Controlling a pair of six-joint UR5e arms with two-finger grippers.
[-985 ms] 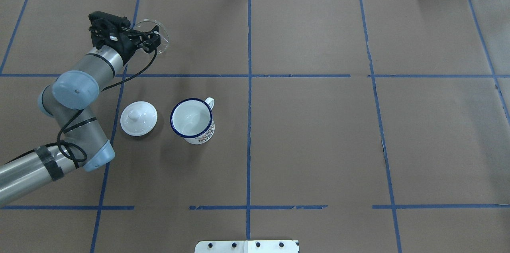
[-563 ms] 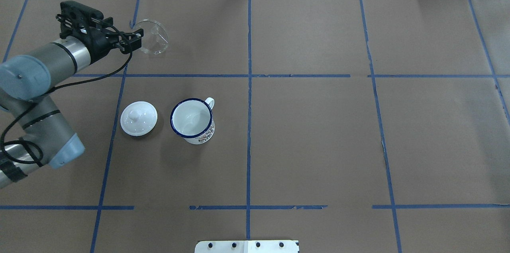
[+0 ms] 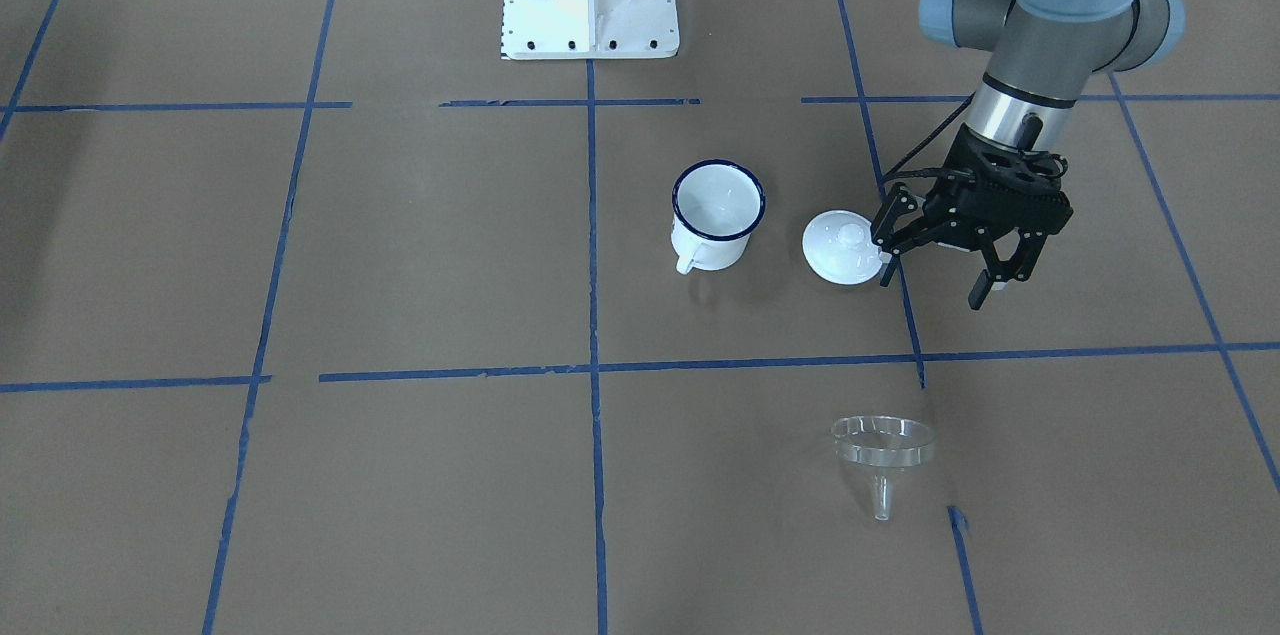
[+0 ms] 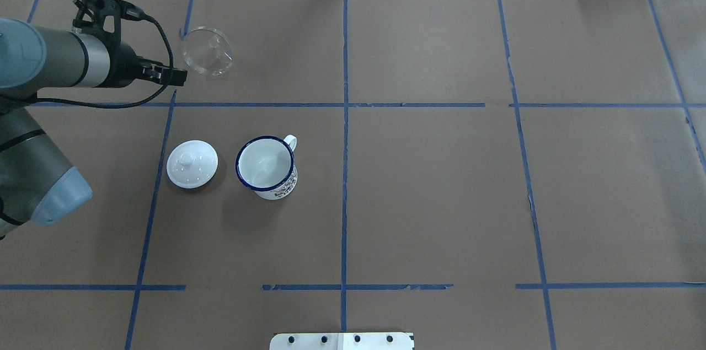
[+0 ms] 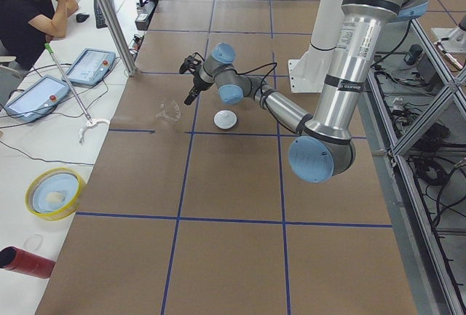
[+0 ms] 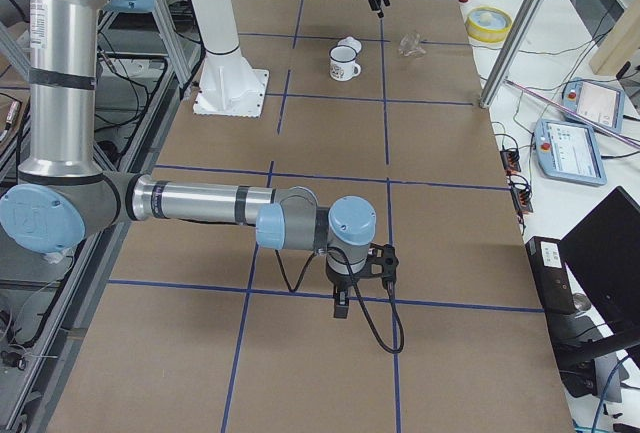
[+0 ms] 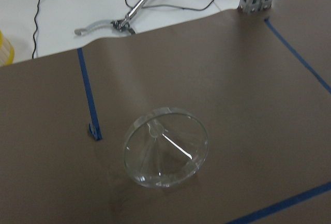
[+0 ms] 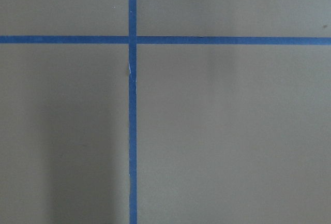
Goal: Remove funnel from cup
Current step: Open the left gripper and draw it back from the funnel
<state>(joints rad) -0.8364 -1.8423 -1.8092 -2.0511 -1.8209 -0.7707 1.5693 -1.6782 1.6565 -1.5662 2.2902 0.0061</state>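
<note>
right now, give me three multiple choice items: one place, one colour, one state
1. Where is the funnel? A inside the cup; B on the table, apart from the cup; C held in the left gripper.
2. What colour is the cup's rim? A red; B dark blue; C yellow.
3. How is the left gripper? A shut on the funnel; B shut on the cup; C open, empty.
1 B: it rests on the table, the cup is empty. 2 B: a dark blue ring tops the white mug. 3 C: its fingers are spread, nothing between.
</note>
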